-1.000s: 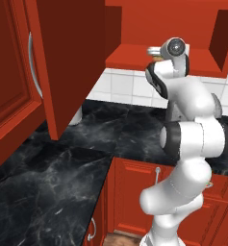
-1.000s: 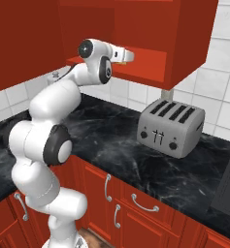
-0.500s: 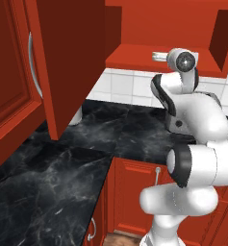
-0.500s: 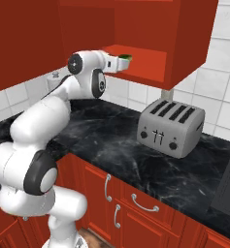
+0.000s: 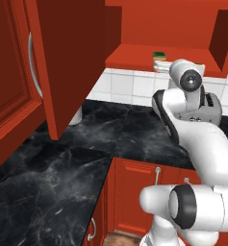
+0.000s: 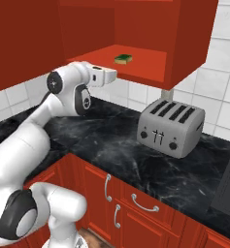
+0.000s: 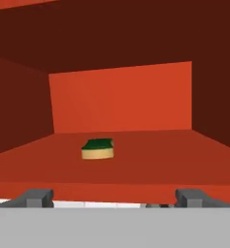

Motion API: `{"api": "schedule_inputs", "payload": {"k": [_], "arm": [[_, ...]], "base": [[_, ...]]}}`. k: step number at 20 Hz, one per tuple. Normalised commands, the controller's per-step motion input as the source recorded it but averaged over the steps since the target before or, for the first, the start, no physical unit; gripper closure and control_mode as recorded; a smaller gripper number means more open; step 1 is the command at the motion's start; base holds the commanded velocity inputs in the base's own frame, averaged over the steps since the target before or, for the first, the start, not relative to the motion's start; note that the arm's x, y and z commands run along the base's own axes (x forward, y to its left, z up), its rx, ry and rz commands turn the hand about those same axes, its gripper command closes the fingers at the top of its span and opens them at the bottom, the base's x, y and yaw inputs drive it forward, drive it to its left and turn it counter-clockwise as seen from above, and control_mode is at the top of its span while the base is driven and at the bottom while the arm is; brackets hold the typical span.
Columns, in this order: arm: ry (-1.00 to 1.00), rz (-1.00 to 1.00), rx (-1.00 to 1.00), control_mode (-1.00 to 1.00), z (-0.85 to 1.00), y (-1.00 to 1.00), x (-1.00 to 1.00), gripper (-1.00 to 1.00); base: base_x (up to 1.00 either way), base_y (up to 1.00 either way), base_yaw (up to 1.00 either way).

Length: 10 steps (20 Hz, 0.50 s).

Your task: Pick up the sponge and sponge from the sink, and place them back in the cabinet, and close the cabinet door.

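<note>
One sponge rests on the shelf; hand view shows jaws wide, empty.

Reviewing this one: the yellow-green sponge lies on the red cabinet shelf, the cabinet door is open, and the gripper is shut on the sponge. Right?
Not quite. The gripper is open and empty, short of the shelf edge, as the hand view shows. The sponge does lie free on the red cabinet shelf, and the cabinet door is open.

a silver four-slot toaster stood on the black marbled tabletop; red base cupboards with silver handles sat below the tabletop.
</note>
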Motion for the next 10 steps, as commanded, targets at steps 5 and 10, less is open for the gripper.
{"api": "schedule_inputs", "payload": {"k": [5, 10], "arm": [[0.02, 0.00, 0.00, -1.00, 0.10, 0.16, -0.84, -1.00], [0.13, 0.00, 0.00, -1.00, 0.02, 0.18, -0.88, -1.00]], "base": [[0.00, 0.00, 0.00], [0.00, 0.00, 0.00]]}}
